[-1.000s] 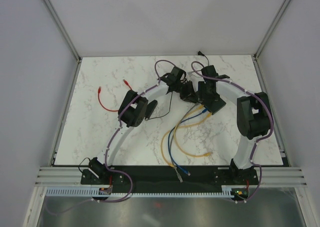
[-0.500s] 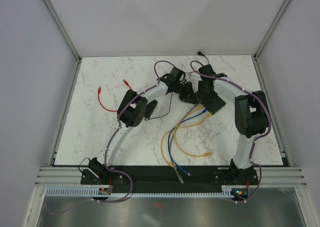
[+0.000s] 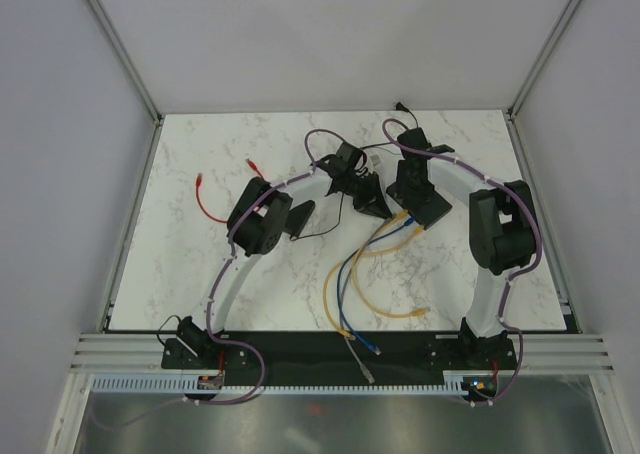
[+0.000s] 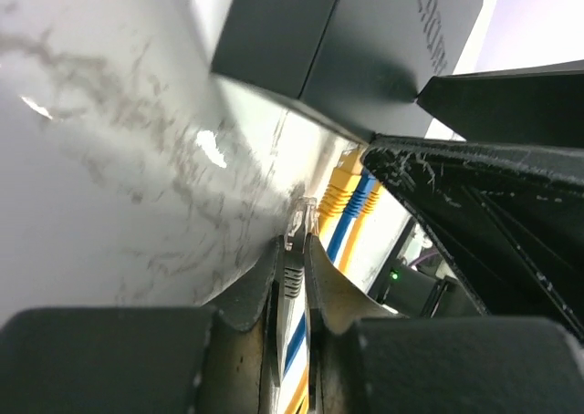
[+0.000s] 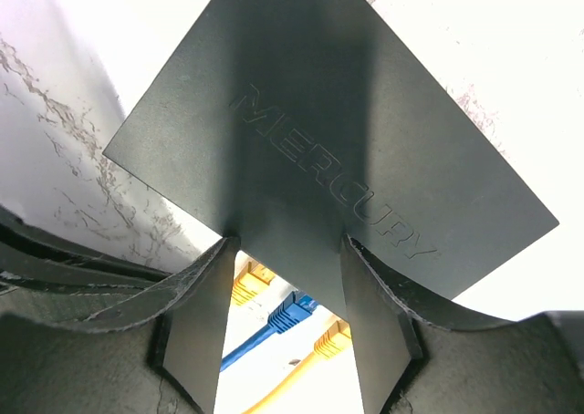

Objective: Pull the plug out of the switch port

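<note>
The left tool (image 4: 294, 250) has drawn back from the flat black rectangular switch (image 5: 319, 131) and closed fully on a clear-tipped plug with a dark grey boot (image 4: 299, 221). The plug now juts from between its fingers at the lower centre of the left wrist view, clear of the port row. A moment ago that tool sat close against the switch near the upper centre of the overhead view; now it lies slightly lower and further left, and the loose end of the thin grey cable (image 3: 368, 374) has slid toward the bottom edge. The right tool (image 5: 287, 250) has its fingers apart, tips on the switch's lettered face by the port edge, seemingly steadying it on the white marble worktop (image 3: 200, 274). Two yellow plugs (image 5: 246, 282) and a blue plug (image 5: 290, 312) remain seated. Judged from this, the pull itself looks done; what is left is letting the plug go
</note>
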### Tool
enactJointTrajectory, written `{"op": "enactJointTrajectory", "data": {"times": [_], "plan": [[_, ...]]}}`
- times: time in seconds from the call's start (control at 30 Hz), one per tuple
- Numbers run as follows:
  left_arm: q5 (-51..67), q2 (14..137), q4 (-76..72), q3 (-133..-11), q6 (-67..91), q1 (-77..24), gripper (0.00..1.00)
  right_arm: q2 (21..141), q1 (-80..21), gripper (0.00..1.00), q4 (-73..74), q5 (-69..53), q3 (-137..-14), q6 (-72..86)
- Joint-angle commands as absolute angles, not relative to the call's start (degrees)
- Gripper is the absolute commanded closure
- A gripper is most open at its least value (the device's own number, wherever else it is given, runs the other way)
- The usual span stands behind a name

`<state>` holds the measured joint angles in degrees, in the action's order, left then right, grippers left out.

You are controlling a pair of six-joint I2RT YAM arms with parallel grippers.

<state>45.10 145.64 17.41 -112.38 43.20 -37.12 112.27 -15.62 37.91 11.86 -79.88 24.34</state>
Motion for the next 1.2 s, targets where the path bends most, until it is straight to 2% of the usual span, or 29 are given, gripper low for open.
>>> {"op": "enactJointTrajectory", "data": {"times": [0.0, 0.3, 0.57, 0.73, 1.17], "plan": [[38.68, 141.69, 21.53, -109.87, 41.22, -36.31, 0.98, 119.54, -14.33, 0.42, 36.12, 8.00, -73.92, 25.67], [34.81, 127.29, 24.60, -104.24, 35.95, -34.46, 0.98, 116.81, -14.33, 0.40, 36.30, 5.71, -73.91, 23.82], [41.04, 116.82, 25.22, -98.97, 32.34, -33.57, 0.98, 115.58, -14.41, 0.39, 36.74, 5.45, -73.83, 22.94], [46.84, 110.67, 25.14, -100.63, 32.87, -33.66, 0.98, 114.87, -14.41, 0.37, 36.65, 5.10, -73.48, 22.06], [47.28, 99.67, 25.05, -106.25, 36.65, -33.66, 0.98, 112.94, -14.15, 0.34, 37.09, 4.83, -74.36, 20.30]]}}
